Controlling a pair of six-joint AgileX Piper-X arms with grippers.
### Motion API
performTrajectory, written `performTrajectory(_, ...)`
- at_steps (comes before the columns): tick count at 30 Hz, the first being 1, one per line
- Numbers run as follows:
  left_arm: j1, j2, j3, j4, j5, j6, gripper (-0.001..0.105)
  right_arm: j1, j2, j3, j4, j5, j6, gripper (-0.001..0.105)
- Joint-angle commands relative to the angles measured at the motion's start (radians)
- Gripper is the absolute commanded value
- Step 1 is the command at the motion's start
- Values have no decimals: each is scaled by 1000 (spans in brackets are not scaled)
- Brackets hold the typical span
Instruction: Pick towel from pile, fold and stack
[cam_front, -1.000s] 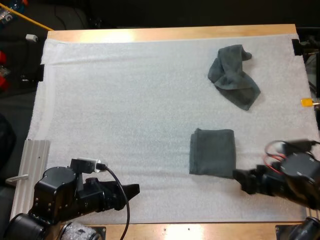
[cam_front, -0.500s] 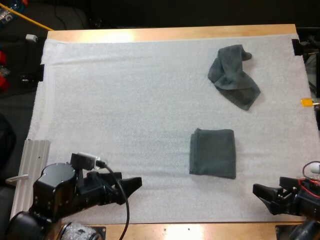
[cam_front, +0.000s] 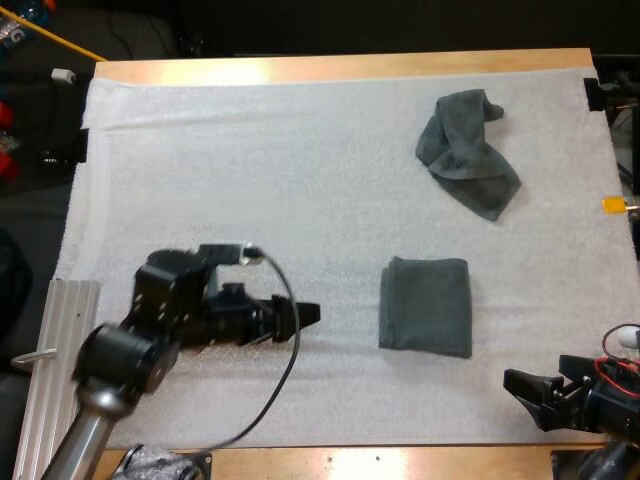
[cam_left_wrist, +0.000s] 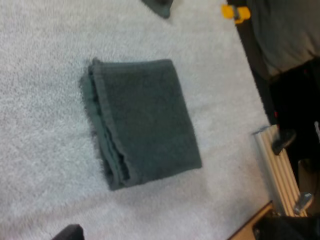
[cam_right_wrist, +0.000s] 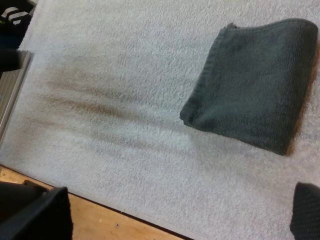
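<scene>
Two claws are spread open and hold nothing. The folded towel (cam_front: 425, 305) lies flat on the white mat (cam_front: 250, 180), ahead of the left claw (cam_front: 305, 320) and clear of it, near the right claw (cam_front: 522, 390). The crumpled towel (cam_front: 465, 155) lies well beyond it, far from both.

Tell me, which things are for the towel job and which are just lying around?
For the job:
crumpled towel
folded towel

Just lying about:
metal rail beside the mat
white mat
</scene>
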Motion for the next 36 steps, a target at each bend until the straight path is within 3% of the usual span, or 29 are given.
performTrajectory(1,-5,12,0,-27,17,6,71,2,-2,-8,-1,0,5,85)
performTrajectory(5,-17,147,0,-139,59,6,71,2,-2,-8,-1,0,5,85)
performTrajectory(14,-143,396,0,-350,59,-3,71,2,-2,-8,-1,0,5,85)
performTrajectory(20,-196,560,0,-458,55,-69,71,2,-2,-8,-3,36,5,85)
performTrajectory(27,-203,714,0,-500,78,-123,71,2,-2,-8,-3,108,5,85)
performTrajectory(36,-203,767,-2,-544,108,-136,71,2,-2,-8,-3,143,5,85)
